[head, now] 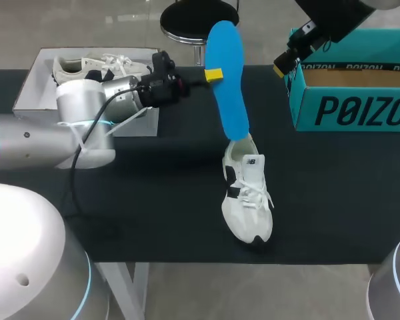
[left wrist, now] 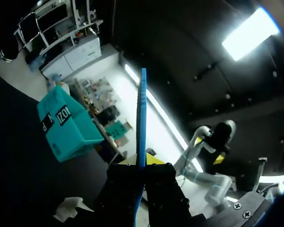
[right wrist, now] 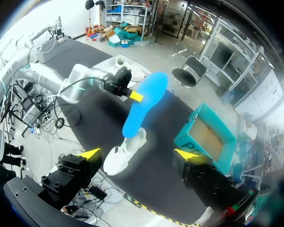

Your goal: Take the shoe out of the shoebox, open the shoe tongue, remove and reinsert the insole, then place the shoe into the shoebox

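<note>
My left gripper (head: 212, 75) is shut on a blue insole (head: 227, 80) and holds it nearly upright. The insole's lower end hangs just above the opening of a white shoe (head: 248, 193) that lies on the black table (head: 153, 193). In the left wrist view the insole (left wrist: 141, 118) shows edge-on between the fingers of the left gripper (left wrist: 142, 165). The teal shoebox (head: 350, 100) stands open at the back right. High above the table, my right gripper (right wrist: 137, 153) hangs open, looking down on the shoe (right wrist: 123, 156), the insole (right wrist: 144, 101) and the shoebox (right wrist: 206, 137).
A white box (head: 37, 83) with a second white shoe (head: 97, 67) in it lies at the back left, under my left arm. The right arm's wrist (head: 320, 30) hangs over the shoebox's near-left corner. Bare black table lies left of the shoe.
</note>
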`<state>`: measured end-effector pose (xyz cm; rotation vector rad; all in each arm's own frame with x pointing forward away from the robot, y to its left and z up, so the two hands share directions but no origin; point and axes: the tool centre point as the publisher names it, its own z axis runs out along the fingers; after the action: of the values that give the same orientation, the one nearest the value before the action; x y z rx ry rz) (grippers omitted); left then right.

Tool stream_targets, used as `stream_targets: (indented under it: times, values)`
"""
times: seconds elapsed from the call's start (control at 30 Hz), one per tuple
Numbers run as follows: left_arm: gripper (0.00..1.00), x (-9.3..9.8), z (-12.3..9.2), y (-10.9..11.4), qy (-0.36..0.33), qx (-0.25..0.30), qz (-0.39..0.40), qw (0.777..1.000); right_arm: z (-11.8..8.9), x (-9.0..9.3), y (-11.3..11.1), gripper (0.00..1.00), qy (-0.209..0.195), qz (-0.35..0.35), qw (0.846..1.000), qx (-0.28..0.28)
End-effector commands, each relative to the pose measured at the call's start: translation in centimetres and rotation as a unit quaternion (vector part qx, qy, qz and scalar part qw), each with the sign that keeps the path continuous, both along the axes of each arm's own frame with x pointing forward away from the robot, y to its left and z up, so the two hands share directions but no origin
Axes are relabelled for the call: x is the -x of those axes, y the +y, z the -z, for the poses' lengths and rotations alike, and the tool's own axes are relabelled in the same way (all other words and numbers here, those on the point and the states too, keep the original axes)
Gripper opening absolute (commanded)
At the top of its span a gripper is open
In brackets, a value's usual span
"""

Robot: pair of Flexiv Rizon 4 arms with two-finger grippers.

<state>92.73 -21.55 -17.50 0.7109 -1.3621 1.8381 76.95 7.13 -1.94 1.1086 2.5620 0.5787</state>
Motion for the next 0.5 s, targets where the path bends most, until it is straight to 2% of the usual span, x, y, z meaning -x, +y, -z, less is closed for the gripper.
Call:
stream_targets:
  times: [0.03, 0.17, 0.27, 0.33, 0.5]
  values:
    - [0.00, 1.2, 0.4, -0.9, 0.023, 0.005, 0.031, 0.999, 0.0, -0.2, 0.1, 1.00, 0.001, 0.000, 1.000, 0.001]
    - [0.00, 3.4, 0.1, -1.4, 0.035, 0.013, 0.059, 0.998, 0.0, -0.2, 0.1, 1.00, 0.001, 0.000, 1.000, 0.001]
    - [0.00, 4.1, 0.0, -1.3, 0.037, 0.016, 0.068, 0.997, 0.0, -0.2, 0.1, 1.00, 0.001, 0.000, 1.000, 0.001]
    - [0.00, 4.1, 0.2, -1.2, 0.037, 0.015, 0.067, 0.997, 0.0, -0.2, 0.1, 1.00, 0.001, 0.000, 1.000, 0.001]
    - [0.00, 2.0, 0.7, -0.3, 0.024, 0.006, 0.023, 0.999, 0.0, -0.2, 0.1, 1.00, 0.001, 0.000, 1.000, 0.001]
